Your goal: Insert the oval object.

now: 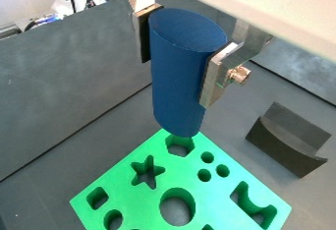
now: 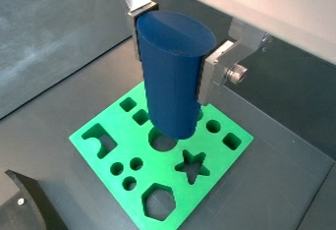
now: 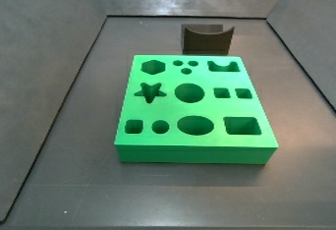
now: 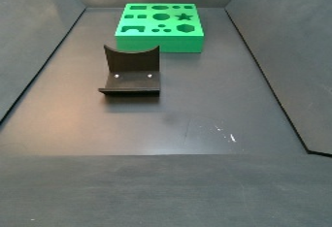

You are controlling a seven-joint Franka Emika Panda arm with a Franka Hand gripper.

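The claw [image 1: 180,49] is clamping the oval object [image 1: 179,72] upright between its silver fingers [image 1: 218,75], hanging above the green block [image 1: 178,190]. In a side view, the dark arch-shaped block [image 3: 207,38] is sitting on the tabletop [image 3: 79,106] just behind the green block.

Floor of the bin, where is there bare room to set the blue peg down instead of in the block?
The widest bare floor lies in front of the arch block, away from the green block. Narrow strips flank the green block; between it and the arch block is tight. The gripper holds the oval object above.
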